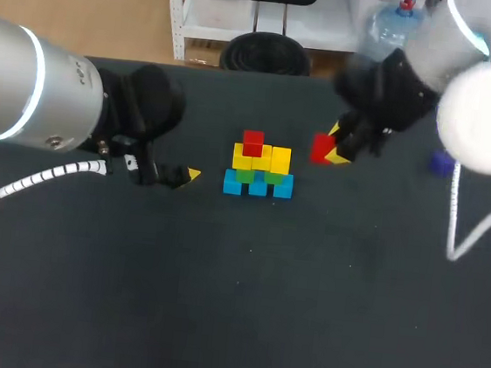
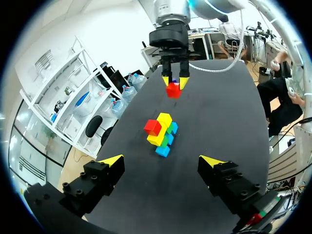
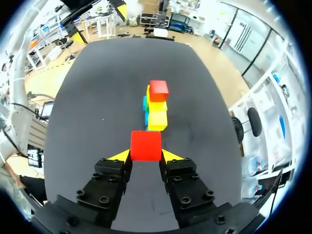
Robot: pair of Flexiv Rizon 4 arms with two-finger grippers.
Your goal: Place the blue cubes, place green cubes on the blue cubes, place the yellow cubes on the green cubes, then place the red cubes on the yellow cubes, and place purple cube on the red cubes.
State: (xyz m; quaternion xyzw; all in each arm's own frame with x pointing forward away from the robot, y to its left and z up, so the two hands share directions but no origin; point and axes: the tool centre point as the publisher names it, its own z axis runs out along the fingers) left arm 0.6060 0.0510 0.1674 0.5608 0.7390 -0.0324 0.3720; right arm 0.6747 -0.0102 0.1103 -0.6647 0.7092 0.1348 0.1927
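Note:
A small pyramid stands mid-table: blue cubes (image 1: pixel 258 186) at the base, green cubes (image 1: pixel 255 176) on them, yellow cubes (image 1: pixel 262 158) above, and one red cube (image 1: pixel 252 142) on the left yellow. My right gripper (image 1: pixel 333 146) hovers just right of the stack, shut on a second red cube (image 1: pixel 321 148). In the right wrist view that red cube (image 3: pixel 146 145) sits between the yellow tips, with the stack (image 3: pixel 157 109) ahead. My left gripper (image 1: pixel 186 176) hovers above the table, left of the stack, open and holding nothing; the stack (image 2: pixel 161 132) lies ahead of its fingers. A purple cube (image 1: pixel 442 163) lies far right.
The dark table (image 1: pixel 241 307) has bare surface in front of the stack and on both sides. My right arm's white cable (image 1: pixel 455 215) hangs over the table's right part, close to the purple cube.

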